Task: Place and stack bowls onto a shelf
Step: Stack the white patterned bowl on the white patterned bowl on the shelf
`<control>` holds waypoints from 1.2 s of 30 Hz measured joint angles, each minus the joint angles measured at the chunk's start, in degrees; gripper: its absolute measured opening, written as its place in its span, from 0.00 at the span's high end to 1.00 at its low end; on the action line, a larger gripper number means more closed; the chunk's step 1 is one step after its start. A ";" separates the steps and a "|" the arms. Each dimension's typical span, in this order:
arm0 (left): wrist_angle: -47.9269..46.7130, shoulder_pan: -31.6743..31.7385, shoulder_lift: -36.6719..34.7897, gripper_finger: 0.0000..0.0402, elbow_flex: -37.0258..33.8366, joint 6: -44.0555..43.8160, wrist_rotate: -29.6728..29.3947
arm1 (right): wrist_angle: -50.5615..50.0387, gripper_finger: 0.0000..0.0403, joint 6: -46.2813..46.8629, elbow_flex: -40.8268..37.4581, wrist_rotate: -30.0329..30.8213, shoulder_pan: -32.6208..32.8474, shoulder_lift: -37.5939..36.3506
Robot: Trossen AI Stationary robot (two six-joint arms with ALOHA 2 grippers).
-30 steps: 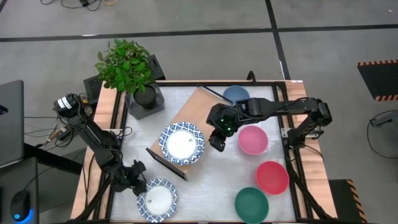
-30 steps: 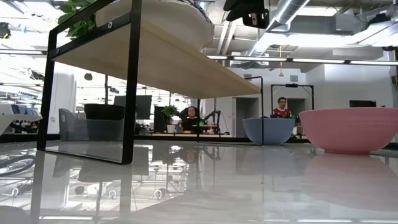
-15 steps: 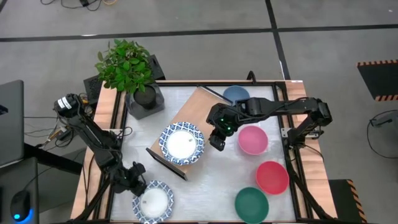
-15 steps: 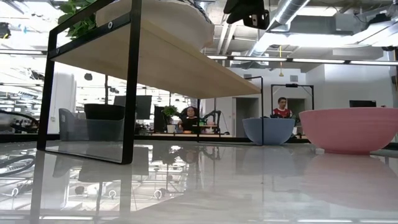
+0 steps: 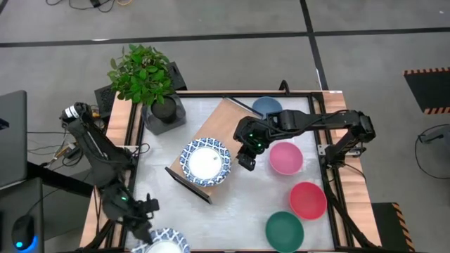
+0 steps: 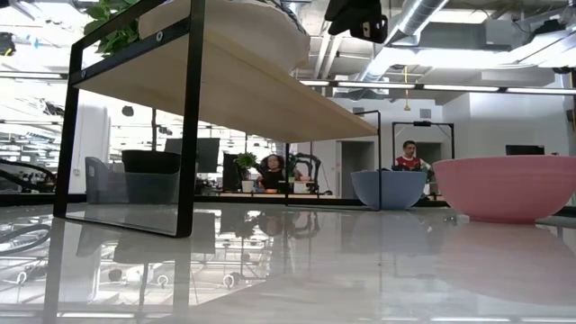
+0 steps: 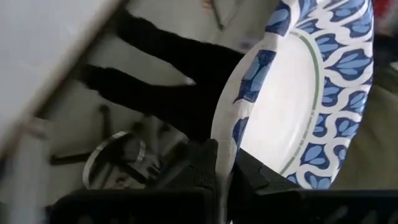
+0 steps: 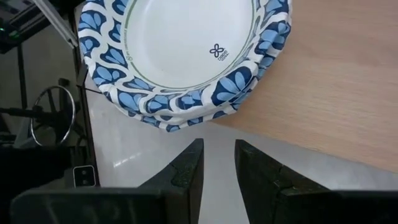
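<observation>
My left gripper [image 5: 148, 228] is at the table's near left corner, shut on a white dish with a blue patterned rim [image 7: 292, 93]. The dish shows only partly at the picture's edge in the high view [image 5: 165, 246]. A stack of like dishes [image 5: 206, 161] rests on the near end of the light-wood shelf [image 5: 223, 123]. My right gripper [image 5: 245, 160] hangs open just right of that stack, above the table, with nothing between its fingers [image 8: 186, 168]. Slate blue [image 5: 267, 107], pink [image 5: 286, 157], red [image 5: 307, 200] and teal [image 5: 284, 230] bowls stand on the table at the right. My left gripper pinches the dish's rim [image 7: 224, 146] between its two fingers, one finger [image 7: 202, 165] on the underside and one [image 7: 252, 174] on the inner face. The dish stands tilted up on edge beyond the fingers, lifted clear of the table.
A potted plant [image 5: 144, 77] stands at the far left corner, next to the shelf's far end. The shelf lies slantwise across the table's middle. In the low view the shelf [image 6: 225, 90] looms at left, and people sit in the room behind.
My left gripper has shut on the rim of the dish at the near left corner. It has then risen and drawn toward the table's near edge. The dish has left the table with it and now shows only partly in the high view.
</observation>
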 joint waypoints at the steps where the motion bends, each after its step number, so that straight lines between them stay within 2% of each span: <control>1: -2.15 -0.05 -0.40 1.00 2.35 0.02 -0.70 | 0.11 0.71 0.00 0.00 -0.12 0.00 0.00; 5: -13.15 0.44 -2.58 1.00 11.83 1.31 -9.71 | 1.78 0.71 -0.14 0.00 -2.53 0.00 0.00; 12: -40.79 3.32 -4.83 1.00 27.71 5.59 -37.82 | 4.90 0.71 -0.41 -0.11 -7.32 -0.13 -2.13; 14: -48.71 4.85 -4.79 1.00 31.17 4.67 -44.12 | 6.38 0.71 0.73 -0.07 -7.41 -0.45 -3.03; 16: -54.71 6.65 -4.75 1.00 33.44 3.59 -47.88 | 6.94 0.71 2.79 -0.01 -7.42 -1.31 -5.12; 19: -60.43 10.27 -4.74 1.00 34.64 2.13 -49.24 | 11.25 0.71 4.41 -0.01 -7.30 -2.74 -7.88; 22: -63.54 14.24 -4.65 1.00 34.64 1.60 -47.07 | 18.62 0.71 4.56 -0.05 -6.72 -4.01 -10.24; 27: -63.33 20.40 -3.50 1.00 34.64 4.93 -43.80 | 27.91 0.68 -0.67 0.14 -6.42 -4.59 -11.80; 33: -60.47 24.44 -3.50 1.00 34.64 10.26 -40.55 | 28.35 0.49 -3.89 -0.17 -6.73 -5.59 -9.09; 36: -60.36 25.77 -3.48 1.00 34.64 11.16 -40.47 | 30.07 0.39 -1.78 -0.01 -6.74 -6.48 -6.91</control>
